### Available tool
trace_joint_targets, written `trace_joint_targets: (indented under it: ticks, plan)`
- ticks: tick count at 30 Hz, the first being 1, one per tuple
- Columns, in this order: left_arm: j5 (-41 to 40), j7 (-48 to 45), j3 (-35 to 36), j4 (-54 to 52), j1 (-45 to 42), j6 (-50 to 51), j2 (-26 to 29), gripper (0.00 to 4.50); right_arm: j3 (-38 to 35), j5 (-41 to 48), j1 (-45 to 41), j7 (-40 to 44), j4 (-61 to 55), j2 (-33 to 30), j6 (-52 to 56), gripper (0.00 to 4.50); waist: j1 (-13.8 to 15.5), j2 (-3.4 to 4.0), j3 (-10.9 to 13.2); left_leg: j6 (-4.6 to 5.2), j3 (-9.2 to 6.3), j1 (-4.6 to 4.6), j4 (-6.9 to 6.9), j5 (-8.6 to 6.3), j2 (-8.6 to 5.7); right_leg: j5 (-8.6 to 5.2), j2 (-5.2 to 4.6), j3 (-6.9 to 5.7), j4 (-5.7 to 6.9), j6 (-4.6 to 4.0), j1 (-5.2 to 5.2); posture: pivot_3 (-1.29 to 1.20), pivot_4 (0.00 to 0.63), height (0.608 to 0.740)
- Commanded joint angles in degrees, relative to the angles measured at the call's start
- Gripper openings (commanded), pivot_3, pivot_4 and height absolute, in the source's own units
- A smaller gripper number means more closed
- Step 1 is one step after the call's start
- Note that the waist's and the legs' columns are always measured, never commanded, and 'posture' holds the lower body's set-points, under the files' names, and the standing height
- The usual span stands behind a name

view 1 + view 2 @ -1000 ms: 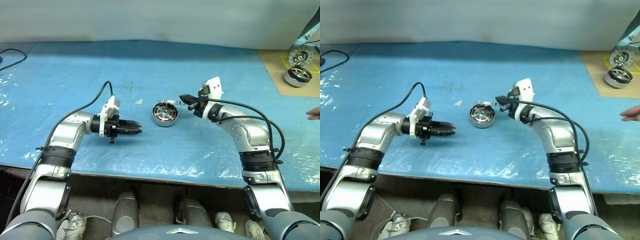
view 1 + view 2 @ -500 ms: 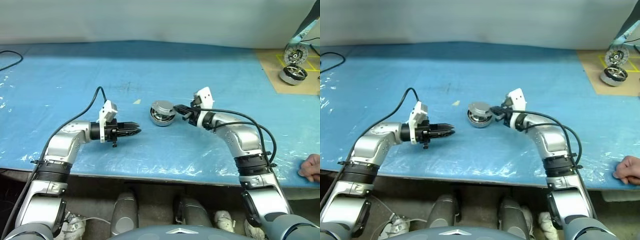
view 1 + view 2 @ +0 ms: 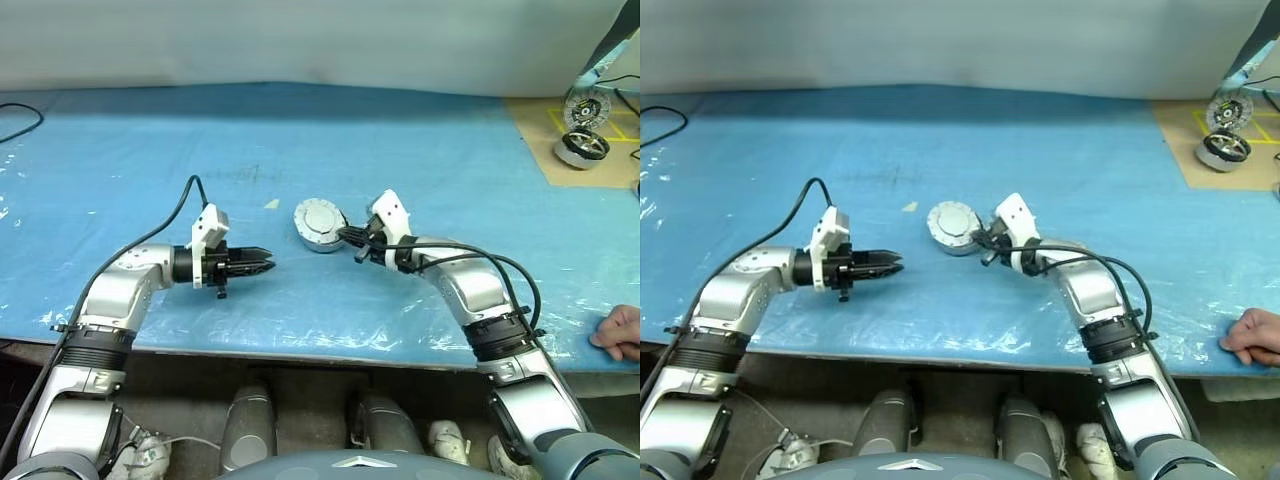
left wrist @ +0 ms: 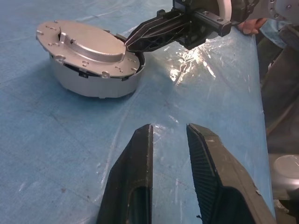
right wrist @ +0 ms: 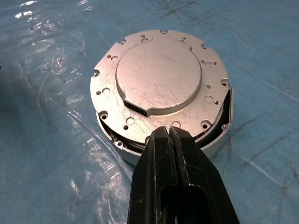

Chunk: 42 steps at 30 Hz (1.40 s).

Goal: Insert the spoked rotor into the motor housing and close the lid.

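Note:
The lid (image 5: 159,79), a grey metal disc with a raised centre and small holes round its rim, lies on top of the motor housing (image 5: 214,143). It sits a little off-centre, leaving a dark gap along one side. My right gripper (image 3: 345,236) is shut, and its fingertips (image 5: 161,135) rest against the lid's near rim. My left gripper (image 3: 268,264) hovers left of the housing, a hand's width away. Its fingers (image 4: 140,154) stand slightly apart with nothing between them. The spoked rotor is hidden.
The table is covered with blue plastic sheet (image 3: 300,120). A brown board at the back right carries a shiny silver drum wheel (image 3: 581,147) and a spoked disc (image 3: 581,108). A person's hand (image 3: 620,332) rests on the front right edge. A black cable (image 3: 20,118) lies far left.
The housing's copper windings were uncovered a second ago; now the lid lies over them. My right gripper has come down with the lid. The person's hand moved to the front edge.

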Motion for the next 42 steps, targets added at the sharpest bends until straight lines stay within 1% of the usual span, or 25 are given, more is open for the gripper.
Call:
trace_joint_targets:
  ticks: [1,2,5,7,9,13,18,34,42]
  plan:
    - [-0.5,0.3,1.2,-0.7,0.5,-1.1,0.9,1.20,-4.8,2.2,0.1,1.0,-1.4,-2.3,1.4,0.00,0.1,0.00,0.0,0.01,0.00,0.01,0.02,0.00,0.00,-0.05,0.00,0.00,0.00,-0.08,0.02,0.00,0.150,0.740]
    - [-0.6,0.5,1.3,-0.9,0.5,-1.0,0.8,1.20,-6.7,3.9,-0.2,1.7,-2.6,-2.9,2.3,0.00,0.1,0.00,0.0,0.03,0.00,0.01,0.03,0.02,0.00,-0.05,-0.01,0.00,0.00,-0.09,0.04,0.00,0.150,0.740]
    - [-1.2,0.9,1.6,-1.6,0.6,-0.6,0.6,1.20,-14.4,12.9,-1.4,3.6,-8.0,-4.2,8.3,0.00,0.2,0.01,0.0,0.10,0.00,-0.01,0.11,0.06,-0.01,-0.06,-0.03,0.02,-0.02,-0.10,0.05,0.00,0.150,0.740]
    - [-1.7,1.1,1.7,-1.8,0.5,-0.3,0.4,1.20,-17.5,16.4,-1.7,3.8,-10.7,-5.3,10.9,0.00,0.4,0.01,0.0,0.18,0.00,0.01,0.11,0.10,0.00,-0.06,-0.03,0.03,0.00,-0.10,0.06,0.00,0.150,0.740]
    - [-1.8,1.3,1.6,-1.8,0.5,-0.3,0.2,1.20,-19.0,18.1,-1.0,3.9,-12.9,-6.5,12.5,0.00,0.4,0.01,0.0,0.30,0.01,0.04,0.11,0.17,0.02,-0.06,-0.02,0.04,0.02,-0.10,0.06,0.00,0.150,0.740]
    - [-1.5,1.3,1.2,-1.1,0.5,-1.0,-0.2,1.20,-16.2,16.2,4.7,3.9,-15.0,-8.2,12.4,0.00,0.5,-0.01,0.0,0.30,0.02,0.08,0.08,0.17,0.03,-0.06,-0.01,0.02,0.01,-0.11,0.11,0.00,0.150,0.740]
    - [-1.3,0.8,1.3,0.4,0.0,-1.7,-0.1,1.20,-15.0,16.0,8.3,1.8,-16.5,-7.5,12.4,0.00,0.5,0.00,0.0,0.30,0.01,0.04,0.06,0.17,0.00,-0.06,-0.02,0.04,-0.02,-0.11,0.04,0.00,0.150,0.740]
    - [-1.0,1.7,0.9,0.6,-0.2,-2.1,-0.5,1.20,-14.2,14.8,8.1,0.4,-15.0,-7.9,11.3,0.00,0.5,0.00,0.0,0.29,0.01,0.06,0.07,0.17,-0.02,-0.06,-0.04,0.06,-0.02,-0.11,0.08,0.00,0.150,0.740]
    - [-1.0,2.0,1.1,1.1,-0.1,-2.6,-0.6,1.20,-14.6,15.8,6.4,1.0,-14.8,-7.6,11.9,0.00,0.5,0.00,0.0,0.30,0.00,0.07,0.07,0.17,-0.02,-0.06,-0.04,0.06,-0.01,-0.11,0.08,0.00,0.150,0.740]
